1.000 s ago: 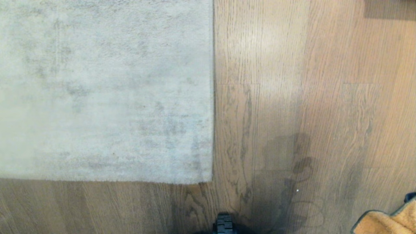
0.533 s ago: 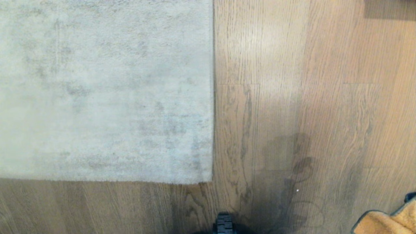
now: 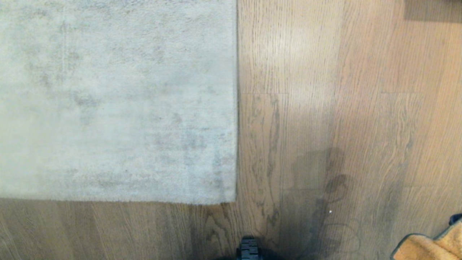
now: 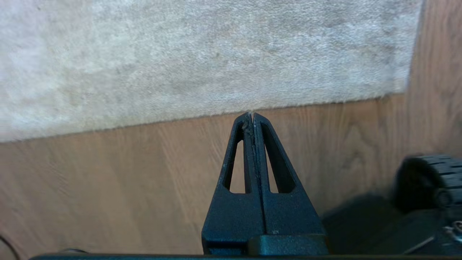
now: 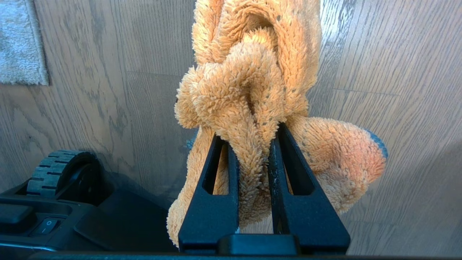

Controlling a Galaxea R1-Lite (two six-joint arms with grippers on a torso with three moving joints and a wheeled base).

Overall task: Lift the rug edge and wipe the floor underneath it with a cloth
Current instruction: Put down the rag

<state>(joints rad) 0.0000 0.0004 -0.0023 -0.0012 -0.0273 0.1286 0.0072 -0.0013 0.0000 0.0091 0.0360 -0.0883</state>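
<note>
Rug edge (image 3: 236,108) lay flat, corner at lower centre of head view, nothing lifted yet. Floor (image 3: 325,108) bare on frame's right. Cloth (image 5: 252,90) bunched in right gripper (image 5: 252,144), jaws clamped on fold, kept ready for wiping, I judged. Left gripper (image 4: 252,117) pressed together, empty, tips just short of rug border in left wrist view; I'd aimed there for lift.

Soft daylight; glare patch on floor (image 3: 288,43); slight blur.
</note>
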